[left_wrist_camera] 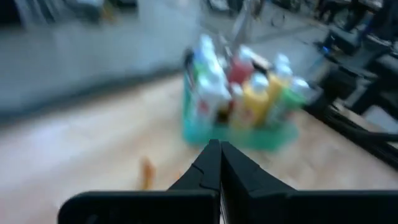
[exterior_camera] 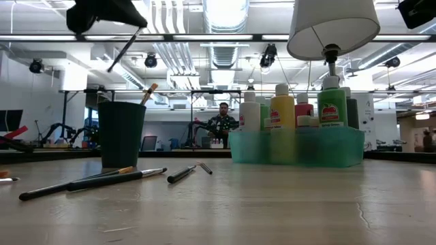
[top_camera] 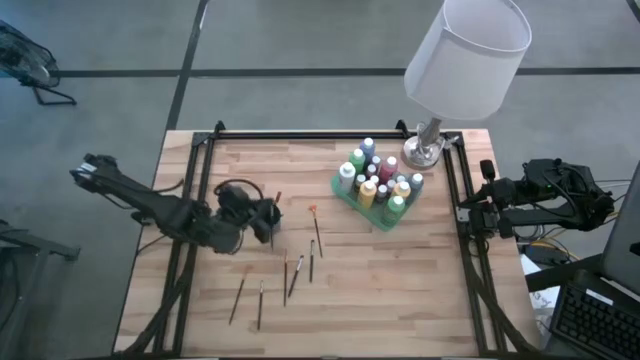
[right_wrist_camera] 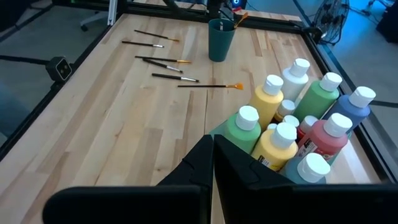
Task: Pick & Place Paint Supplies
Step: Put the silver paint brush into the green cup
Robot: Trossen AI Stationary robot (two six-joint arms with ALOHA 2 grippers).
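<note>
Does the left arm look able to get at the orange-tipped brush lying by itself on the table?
Probably yes: the orange-tipped brush lies in the open beside the dark cup, just ahead of the left gripper, though its jaws are shut.

Bright overhead light (left wrist blurred)

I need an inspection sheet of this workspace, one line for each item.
Surface: wooden table, dark frame.
Job's things: paint bottles stand in the green tray; six brushes lie loose on the wood; one brush stands in the dark cup.
Clutter: lamp at the far edge.
Hands: left hand shut above the cup, apparently gripping a brush; right hand shut, empty, parked at the right edge.
Cables: some beside the right arm.
Surroundings: a person far behind.
</note>
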